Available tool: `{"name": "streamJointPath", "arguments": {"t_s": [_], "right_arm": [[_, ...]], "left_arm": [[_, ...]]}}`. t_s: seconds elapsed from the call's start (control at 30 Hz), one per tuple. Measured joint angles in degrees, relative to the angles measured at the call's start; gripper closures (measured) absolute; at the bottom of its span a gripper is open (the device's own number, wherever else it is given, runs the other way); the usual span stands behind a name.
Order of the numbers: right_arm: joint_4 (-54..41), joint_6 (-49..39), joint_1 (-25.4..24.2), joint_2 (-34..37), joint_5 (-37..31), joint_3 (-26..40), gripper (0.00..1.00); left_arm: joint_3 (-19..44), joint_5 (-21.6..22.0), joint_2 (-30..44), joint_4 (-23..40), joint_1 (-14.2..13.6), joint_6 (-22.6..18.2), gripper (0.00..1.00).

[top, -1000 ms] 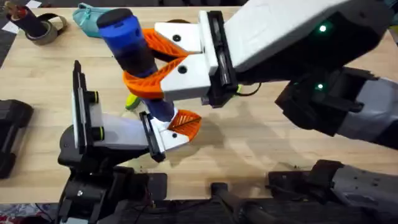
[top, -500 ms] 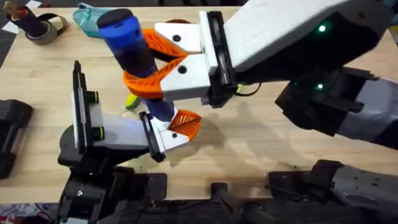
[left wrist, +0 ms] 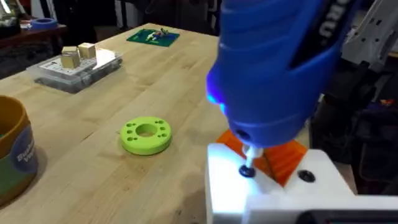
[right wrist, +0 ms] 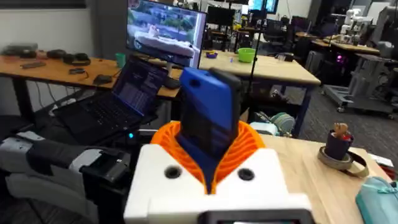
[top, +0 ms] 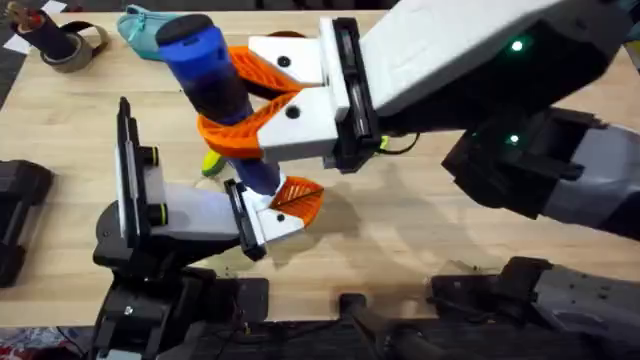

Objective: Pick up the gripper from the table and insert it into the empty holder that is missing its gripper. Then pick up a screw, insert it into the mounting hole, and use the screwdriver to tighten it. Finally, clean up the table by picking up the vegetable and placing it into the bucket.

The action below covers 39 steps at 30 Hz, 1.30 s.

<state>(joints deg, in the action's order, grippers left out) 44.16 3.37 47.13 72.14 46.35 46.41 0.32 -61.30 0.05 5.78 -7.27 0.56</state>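
My right gripper is shut on the blue screwdriver, which stands steeply between its orange pads. The screwdriver's narrow tip rests on a small screw in a mounting hole of the white finger part of my left gripper. That gripper is shut, its orange pads together. The orange-brown bucket stands on the table off to the side. A small yellow-green thing peeks out under the right gripper; I cannot tell whether it is the vegetable.
A lime-green disc with a centre hole lies on the wood near the left gripper. Farther off sit a clear box with blocks and a green board. A teal pouch and a tape roll lie at the back left.
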Motion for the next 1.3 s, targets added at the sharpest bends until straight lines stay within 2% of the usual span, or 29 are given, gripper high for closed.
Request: {"name": "streamJointPath", "arguments": {"t_s": [0.8, 1.1, 1.2, 1.3], "right_arm": [[0.9, 0.0, 0.0, 0.9, 0.0, -0.2, 0.976], [10.8, 2.9, -0.1, 0.7, 0.0, -0.3, 0.976], [5.3, 4.5, -0.9, 0.5, 0.2, 0.9, 0.976], [-7.3, 4.3, -2.5, 0.6, 0.3, 5.4, 0.976]], "left_arm": [[0.0, 0.0, 0.0, 0.0, 0.0, 0.0, 0.994], [0.0, 0.0, 0.0, 0.0, 0.0, -0.1, 0.994], [0.0, 0.0, 0.0, 0.0, 0.0, -0.1, 0.994], [0.0, 0.0, 0.0, 0.0, 0.0, -0.1, 0.994]]}}
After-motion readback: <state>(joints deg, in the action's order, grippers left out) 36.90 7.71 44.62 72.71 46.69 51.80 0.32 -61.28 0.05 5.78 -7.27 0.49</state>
